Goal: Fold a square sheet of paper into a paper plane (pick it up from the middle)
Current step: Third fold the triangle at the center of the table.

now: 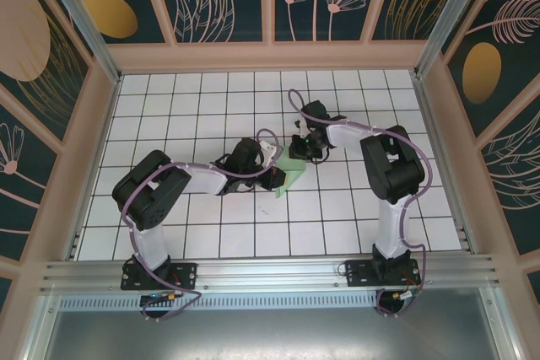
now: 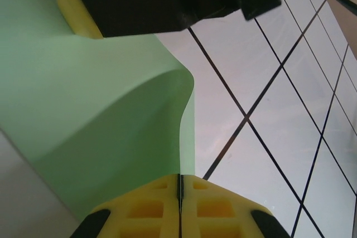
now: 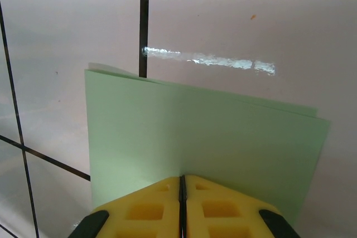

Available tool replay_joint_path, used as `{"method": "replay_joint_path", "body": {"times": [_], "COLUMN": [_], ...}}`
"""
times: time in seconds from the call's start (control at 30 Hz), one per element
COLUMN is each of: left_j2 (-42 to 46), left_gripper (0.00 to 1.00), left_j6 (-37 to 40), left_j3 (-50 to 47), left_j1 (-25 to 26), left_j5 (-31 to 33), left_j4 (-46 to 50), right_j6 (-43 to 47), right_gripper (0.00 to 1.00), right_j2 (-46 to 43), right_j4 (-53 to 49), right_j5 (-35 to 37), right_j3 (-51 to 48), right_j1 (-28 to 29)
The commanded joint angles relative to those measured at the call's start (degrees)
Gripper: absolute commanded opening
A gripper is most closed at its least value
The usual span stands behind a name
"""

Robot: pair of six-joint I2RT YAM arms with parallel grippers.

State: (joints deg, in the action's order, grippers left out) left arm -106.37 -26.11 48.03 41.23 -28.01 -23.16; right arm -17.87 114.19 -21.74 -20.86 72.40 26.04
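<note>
The thin, pale mint-green sheet of paper (image 3: 195,132), doubled over, is held over the middle of the white gridded table (image 1: 202,99), pinched by the left gripper (image 2: 179,181) and the right gripper (image 3: 182,181), both closed tight on it. For a clean crease, the layered edges should be aligned and the bulging span drawn taut before pressing.

Flat white table (image 1: 194,107), black-gridded, walled on three sides by pale framing (image 1: 270,56). At the centre squares, the square sheet of paper (image 1: 291,176), curled and partly raised; whether any edge touches the top, cannot tell.
</note>
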Motion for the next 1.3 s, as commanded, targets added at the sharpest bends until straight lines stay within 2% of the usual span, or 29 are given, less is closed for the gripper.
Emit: {"method": "replay_joint_path", "body": {"times": [0.0, 0.93, 1.27], "left_j2": [-0.68, -2.77, -3.85], "left_gripper": [0.09, 0.16, 0.16], "left_j6": [2.77, 8.70, 6.92], "left_j3": [1.63, 5.50, 3.94], "left_j1": [-0.49, -0.45, -0.46], "left_j5": [1.08, 4.38, 3.73], "left_j4": [3.03, 8.06, 6.02], "right_j6": [2.09, 3.93, 3.60], "right_gripper": [0.12, 0.12, 0.12], "right_j2": [2.68, 3.35, 3.26], "right_j4": [-3.88, -4.62, -5.10], "right_j5": [2.05, 0.82, 1.00], "right_j3": [0.89, 1.89, 2.77], "right_j1": [0.69, 1.17, 1.24]}}
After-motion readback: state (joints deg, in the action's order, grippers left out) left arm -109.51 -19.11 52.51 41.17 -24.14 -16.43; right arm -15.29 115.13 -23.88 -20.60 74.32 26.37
